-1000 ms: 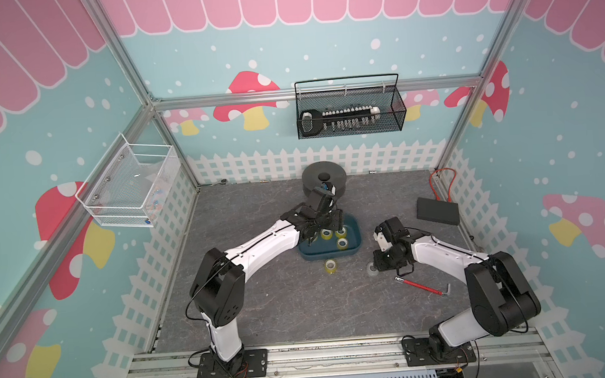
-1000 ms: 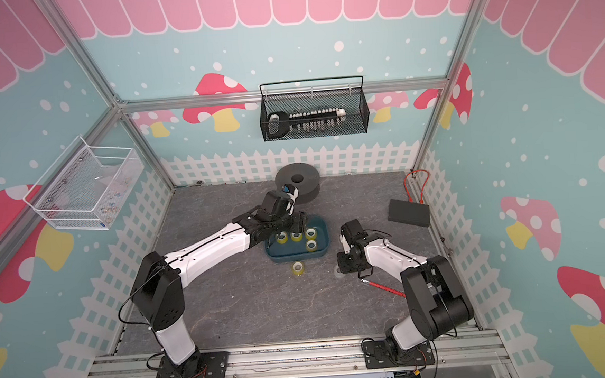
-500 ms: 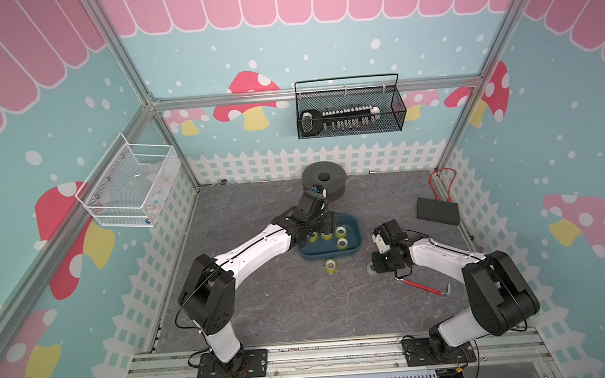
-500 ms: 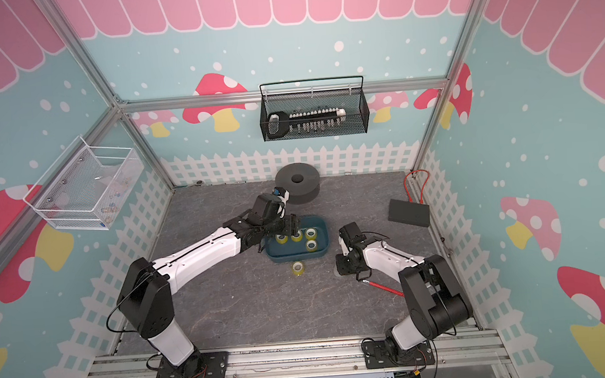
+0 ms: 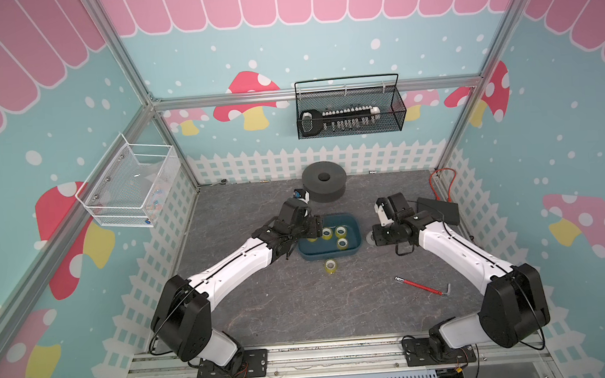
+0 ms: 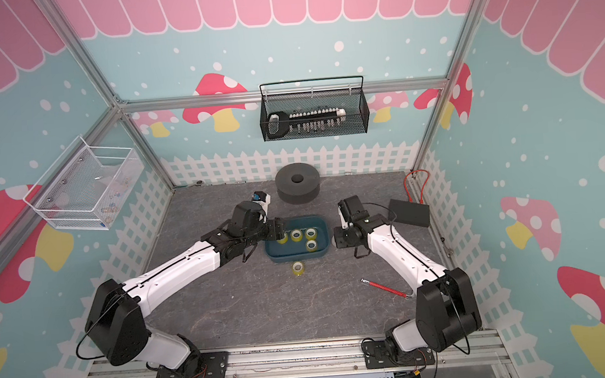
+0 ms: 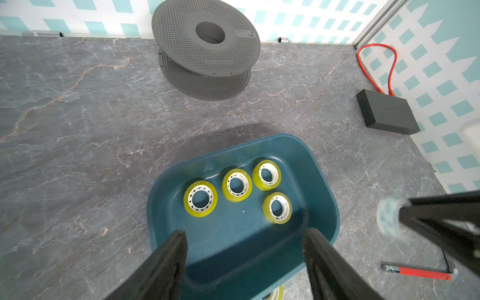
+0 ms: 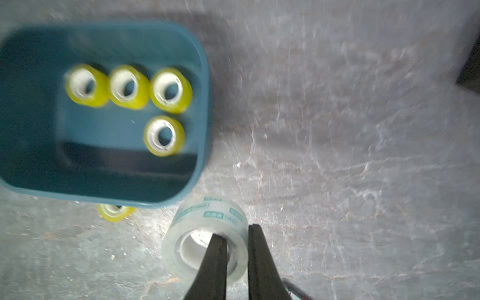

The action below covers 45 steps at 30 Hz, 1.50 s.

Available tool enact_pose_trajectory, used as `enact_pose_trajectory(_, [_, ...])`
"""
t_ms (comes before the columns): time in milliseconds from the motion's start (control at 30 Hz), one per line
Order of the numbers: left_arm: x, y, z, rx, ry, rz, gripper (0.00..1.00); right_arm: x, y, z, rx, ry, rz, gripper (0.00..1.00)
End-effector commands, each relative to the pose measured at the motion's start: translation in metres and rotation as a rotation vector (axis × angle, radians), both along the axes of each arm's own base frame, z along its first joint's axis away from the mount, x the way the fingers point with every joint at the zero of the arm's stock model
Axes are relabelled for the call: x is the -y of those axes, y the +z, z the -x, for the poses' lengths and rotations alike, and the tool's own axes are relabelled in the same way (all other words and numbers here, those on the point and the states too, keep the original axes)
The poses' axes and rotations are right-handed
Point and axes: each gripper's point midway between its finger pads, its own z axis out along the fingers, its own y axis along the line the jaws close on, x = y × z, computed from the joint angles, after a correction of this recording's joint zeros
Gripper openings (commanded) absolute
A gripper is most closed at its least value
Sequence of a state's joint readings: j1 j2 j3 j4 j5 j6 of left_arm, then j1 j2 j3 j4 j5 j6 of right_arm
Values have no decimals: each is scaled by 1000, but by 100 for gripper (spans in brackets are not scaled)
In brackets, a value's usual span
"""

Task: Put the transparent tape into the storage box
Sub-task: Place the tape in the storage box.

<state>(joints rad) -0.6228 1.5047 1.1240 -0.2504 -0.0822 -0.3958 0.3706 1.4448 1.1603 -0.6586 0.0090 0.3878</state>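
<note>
The shallow dark teal-blue plastic storage box (image 5: 315, 251) sits mid-frame in both top views, the left gripper (image 7: 245, 233) hanging over its left end, jaws wide apart and empty. Just right of the box, outside it, the right gripper (image 8: 235, 231) is clamped on the wall of the clear green-printed transparent tape roll (image 8: 207, 215), one finger inside its core. Four yellow-tinted tape rolls (image 7: 237, 185) lie in the box.

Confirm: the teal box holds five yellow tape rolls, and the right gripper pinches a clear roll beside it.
Wrong count: the storage box holds four yellow rolls, per the left wrist view. The right gripper pinches the clear roll beside it.
</note>
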Motion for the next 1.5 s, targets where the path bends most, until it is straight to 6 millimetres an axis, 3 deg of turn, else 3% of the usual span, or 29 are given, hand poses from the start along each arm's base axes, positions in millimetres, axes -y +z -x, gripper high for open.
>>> enact_pose_trajectory(0, [-11,6,1,30,48,19,75,-12,14,-9,2,68,47,0])
enact_pose_trajectory(133, [-18,-1,7,16,64,16,76,-52,12,-30,2,176,49,0])
enact_pose_trajectory(367, [-26,-7,15,1,92,31,77,-108,-15,-44,-33,300,33,0])
enact_pose_trajectory(500, [-33,-9,15,5,121,18,78,-131,-36,-41,-67,366,38,0])
enact_pose_trajectory(567, [-33,-10,15,3,120,16,78,-139,-59,-38,-110,390,59,0])
enact_pose_trajectory(833, [-34,-15,12,-10,120,11,78,-150,-92,-32,-160,416,74,0])
enact_pose_trajectory(1467, [-37,-18,7,-22,109,19,78,-155,-122,-36,-191,412,121,0])
